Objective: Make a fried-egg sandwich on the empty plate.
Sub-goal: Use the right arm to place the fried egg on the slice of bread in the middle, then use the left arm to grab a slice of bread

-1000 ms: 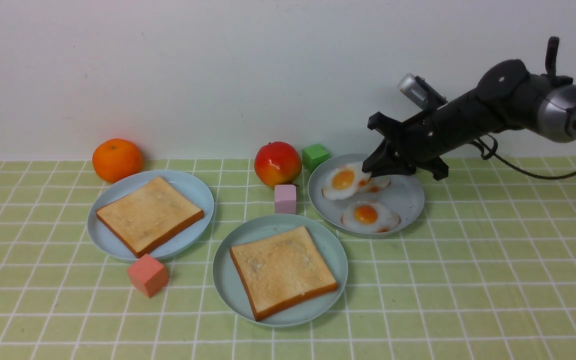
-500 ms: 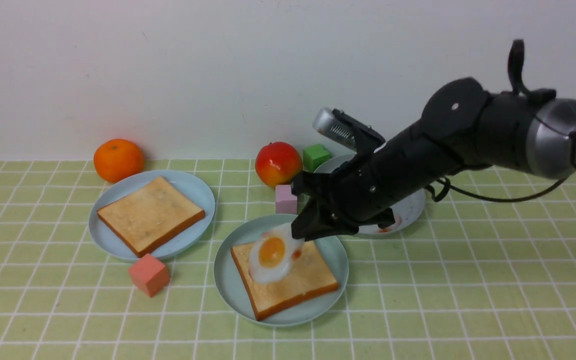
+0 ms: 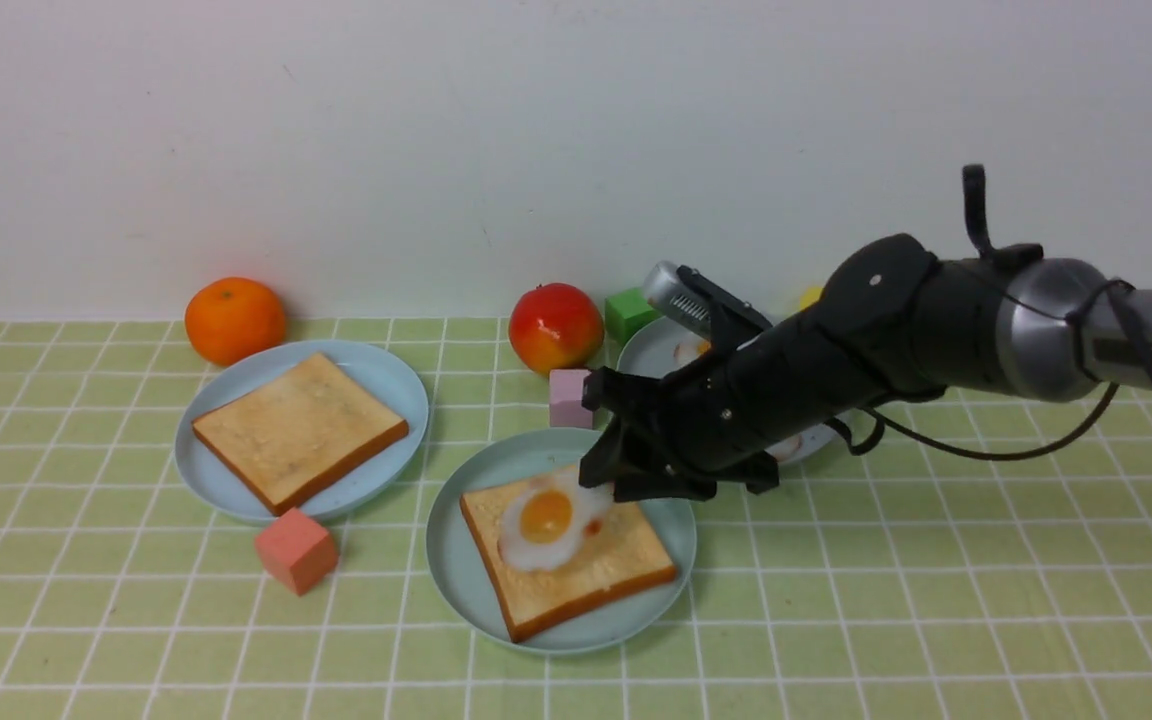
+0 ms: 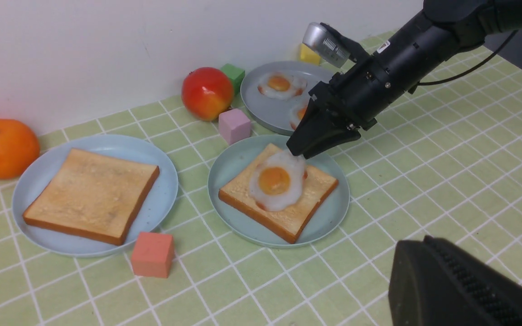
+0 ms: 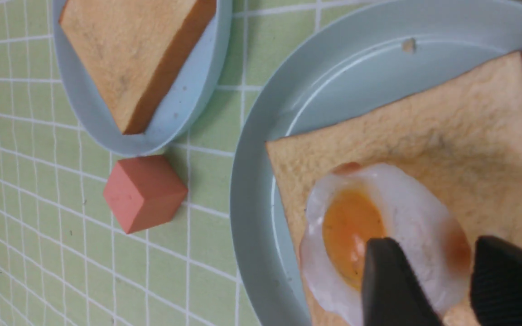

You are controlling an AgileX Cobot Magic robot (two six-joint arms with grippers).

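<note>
One egg (image 3: 546, 517) now flat on toast (image 3: 628, 556) – R gripper (image 3: 604, 482) has opened, grips nothing.

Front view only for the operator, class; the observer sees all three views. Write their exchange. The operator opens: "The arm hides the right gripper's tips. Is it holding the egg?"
Observer: No. The right wrist view shows the right gripper open, with the egg lying flat on the toast.
Operator: How many eggs are on the far plate? The arm covers most of it.
Observer: Two. The left wrist view shows a whole egg and a half-hidden egg, both on the grey plate.
</note>
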